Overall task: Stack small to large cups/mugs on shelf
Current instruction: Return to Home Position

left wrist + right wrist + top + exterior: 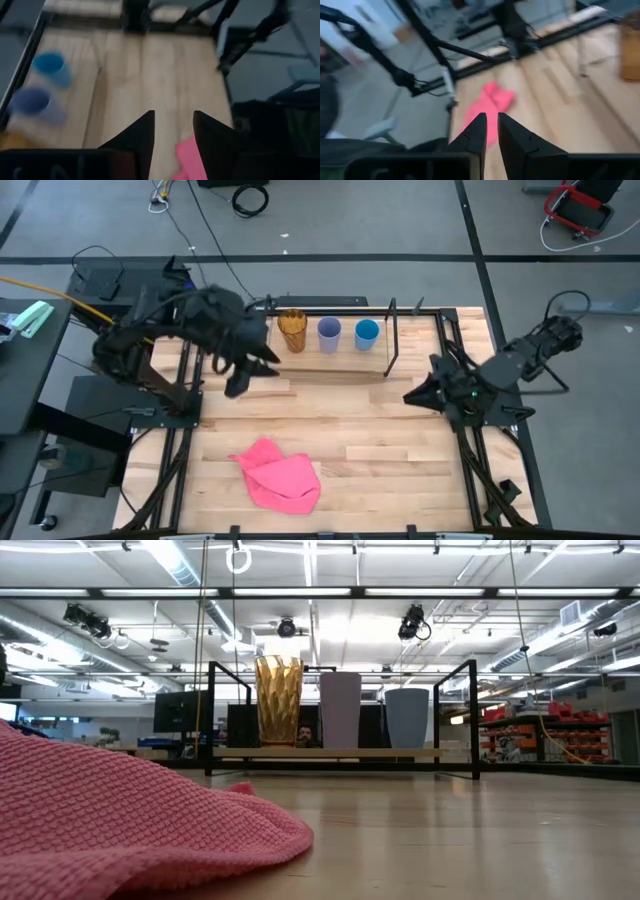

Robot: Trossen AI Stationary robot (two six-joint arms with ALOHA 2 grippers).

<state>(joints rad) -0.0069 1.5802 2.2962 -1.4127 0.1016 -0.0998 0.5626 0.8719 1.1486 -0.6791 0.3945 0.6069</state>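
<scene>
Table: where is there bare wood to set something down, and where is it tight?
Free: the wide strip of table between the shelf and the pink cloth, bordered by the left gripper and right gripper; also the front corner right of the cloth. Crowded: the shelf top, holding the amber cup, lavender cup and blue cup.
</scene>
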